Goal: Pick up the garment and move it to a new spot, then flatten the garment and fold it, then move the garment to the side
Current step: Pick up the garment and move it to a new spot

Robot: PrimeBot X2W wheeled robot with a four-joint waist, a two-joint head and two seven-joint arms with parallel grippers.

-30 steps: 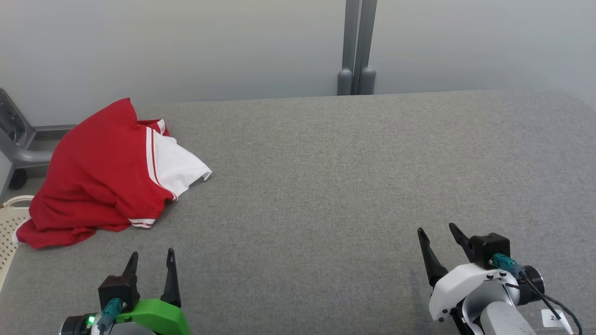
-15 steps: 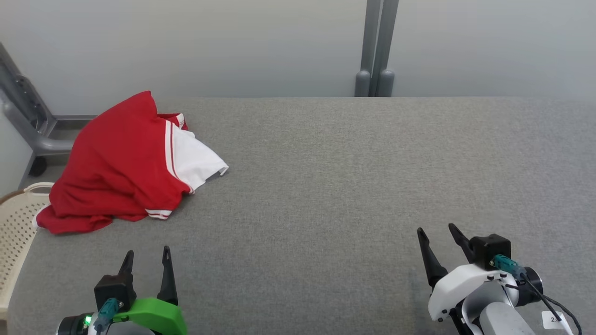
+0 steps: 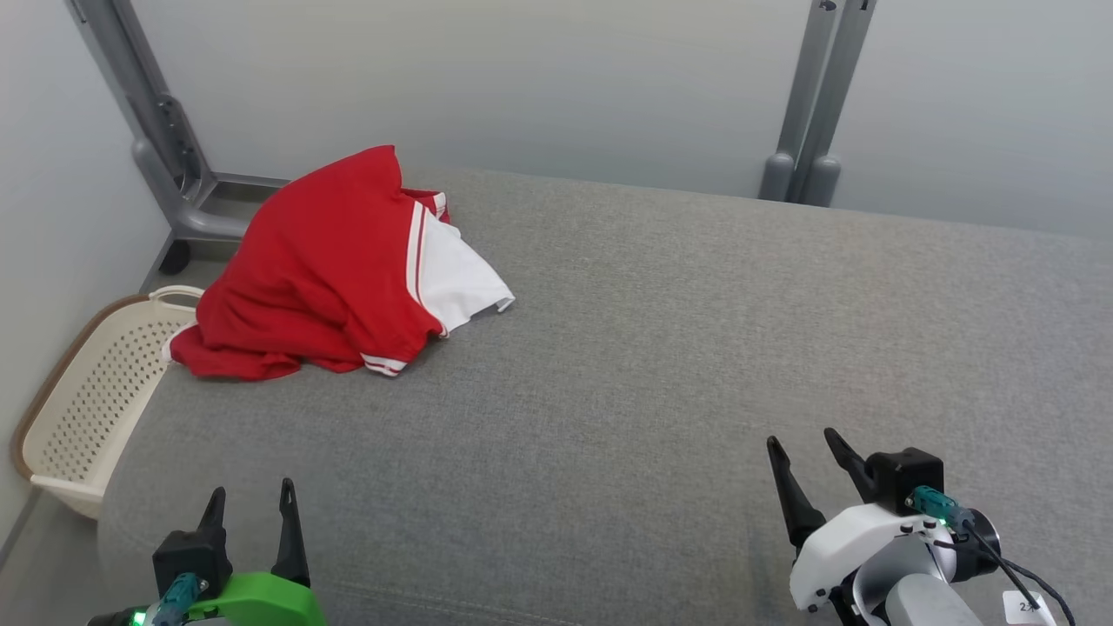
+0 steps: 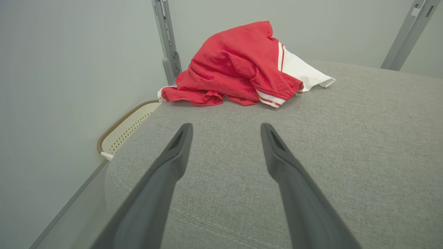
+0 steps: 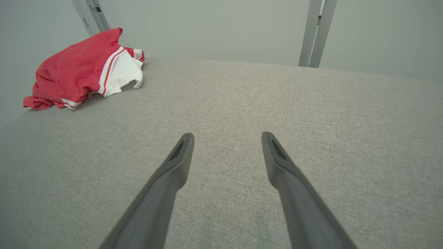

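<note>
- Red with white panels and striped trim, the garment (image 3: 330, 261) lies bunched in the head view at the far left corner of the grey fabric-covered counter (image 3: 652, 348). One edge reaches the counter's end, above a perforated cream basket (image 3: 87, 400) that sits lower down beside it. The left gripper (image 3: 251, 489) and right gripper (image 3: 800, 437) hang near the front edge, well apart from the cloth, each with its fingers spread and empty. I judge that the first step, the pick-up, is not yet begun. The next move calls for a long reach forward and left, probably by the left arm, to pinch a raised fold.
- Left wrist view: the fingers (image 4: 166, 173) stand apart over bare counter, pointing almost straight at the heap, whose mesh weave shows here. How the layers tuck underneath is hidden, and sleeves and collar are hard to tell apart.
- Right wrist view: the fingers are apart with nothing between them. The garment sits far off at the upper left, its rear side out of sight.
</note>
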